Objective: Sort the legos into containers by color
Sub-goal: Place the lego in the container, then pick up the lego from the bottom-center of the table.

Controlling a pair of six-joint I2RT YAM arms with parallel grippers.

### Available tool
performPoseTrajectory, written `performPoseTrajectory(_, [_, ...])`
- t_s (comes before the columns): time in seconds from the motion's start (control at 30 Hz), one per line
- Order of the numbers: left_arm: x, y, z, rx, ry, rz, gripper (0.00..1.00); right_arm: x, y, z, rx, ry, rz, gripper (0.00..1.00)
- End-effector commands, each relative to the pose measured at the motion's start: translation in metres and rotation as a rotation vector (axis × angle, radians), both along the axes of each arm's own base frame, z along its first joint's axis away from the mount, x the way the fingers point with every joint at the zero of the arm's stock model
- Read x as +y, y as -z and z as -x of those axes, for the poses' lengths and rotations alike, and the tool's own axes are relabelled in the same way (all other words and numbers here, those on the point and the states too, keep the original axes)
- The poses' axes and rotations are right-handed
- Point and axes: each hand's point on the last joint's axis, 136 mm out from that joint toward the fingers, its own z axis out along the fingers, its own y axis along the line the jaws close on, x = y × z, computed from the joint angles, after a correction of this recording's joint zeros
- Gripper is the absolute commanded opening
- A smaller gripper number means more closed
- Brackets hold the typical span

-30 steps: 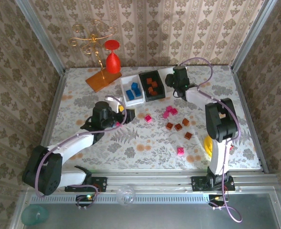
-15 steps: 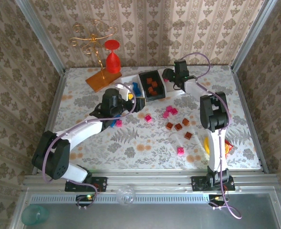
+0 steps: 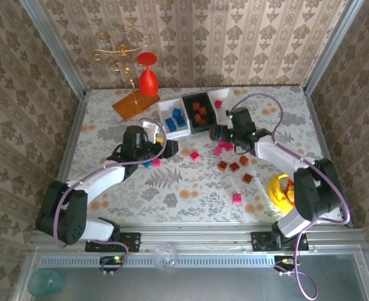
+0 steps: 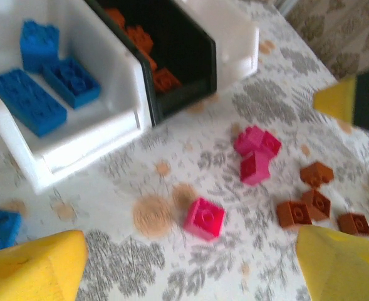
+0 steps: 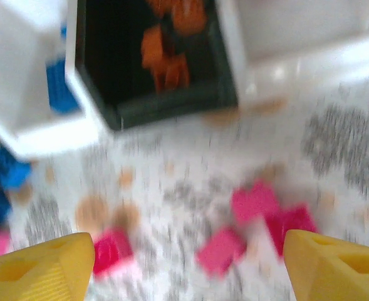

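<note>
Three containers stand at the back: a white bin (image 3: 175,120) with blue legos (image 4: 43,94), a black bin (image 3: 200,113) with orange-brown legos (image 4: 143,47), and a white bin (image 3: 225,98) holding one pink lego (image 3: 218,104). Loose on the table lie pink legos (image 3: 222,147), orange-brown legos (image 3: 234,167) and a blue lego (image 3: 148,163). My left gripper (image 3: 168,149) is open above a single pink lego (image 4: 204,218), nothing between its fingers. My right gripper (image 3: 215,133) is open over the pink cluster (image 5: 256,202), just in front of the black bin (image 5: 153,56).
A yellow-and-red snack packet (image 3: 281,191) lies by the right arm. An orange board (image 3: 133,105) with a gold wire stand and a red glass (image 3: 148,78) sits at the back left. Patterned walls close the table on three sides.
My right gripper opened and swung from the right-hand white bin back toward the pink cluster; a pink lego now lies in that bin. My left gripper drew back from the blue bin, opening wider.
</note>
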Motion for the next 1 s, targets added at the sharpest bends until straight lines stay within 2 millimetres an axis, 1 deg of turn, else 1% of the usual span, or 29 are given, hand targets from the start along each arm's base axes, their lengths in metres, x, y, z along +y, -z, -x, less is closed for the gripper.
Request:
performPoseTrajectory(0.0, [-0.005,-0.003,0.017,-0.014,0.071,0.020,0.88,-0.025,0.032,0.059,0.145,-0.022,0.253,0.82])
performPoseTrajectory(0.13, [-0.015,-0.010,0.025,-0.055,0.132,0.063,0.87,-0.036,0.056,0.112,0.295,-0.009,0.326,0.83])
performPoseTrajectory(0.23, [-0.030,-0.014,0.040,-0.102,0.240,0.071,0.85,-0.040,0.070,0.140,0.373,0.004,0.341,0.83])
performPoseTrajectory(0.33, [-0.045,-0.017,0.061,-0.143,0.358,0.065,0.84,-0.045,0.081,0.161,0.454,0.004,0.364,0.83])
performPoseTrajectory(0.37, [-0.049,-0.017,0.065,-0.157,0.381,0.059,0.84,-0.047,0.082,0.166,0.470,0.005,0.378,0.83])
performPoseTrajectory(0.43, [-0.059,-0.019,0.081,-0.178,0.467,0.070,0.85,-0.049,0.084,0.177,0.497,0.007,0.388,0.83])
performPoseTrajectory(0.5, [-0.065,-0.021,0.091,-0.192,0.519,0.082,0.84,-0.048,0.087,0.187,0.528,0.000,0.368,0.82])
performPoseTrajectory(0.57, [-0.068,-0.022,0.097,-0.202,0.554,0.094,0.82,-0.048,0.092,0.199,0.570,-0.005,0.364,0.81])
performPoseTrajectory(0.63, [-0.071,-0.021,0.104,-0.212,0.586,0.094,0.81,-0.046,0.091,0.209,0.590,-0.014,0.329,0.79])
performPoseTrajectory(0.7, [-0.073,-0.020,0.109,-0.220,0.616,0.095,0.80,-0.045,0.096,0.216,0.614,-0.018,0.308,0.75])
performPoseTrajectory(0.83, [-0.079,-0.018,0.120,-0.230,0.673,0.105,0.78,-0.047,0.101,0.220,0.615,-0.020,0.308,0.64])
performPoseTrajectory(0.97, [-0.079,-0.016,0.119,-0.228,0.668,0.090,0.77,-0.043,0.107,0.217,0.610,-0.022,0.295,0.56])
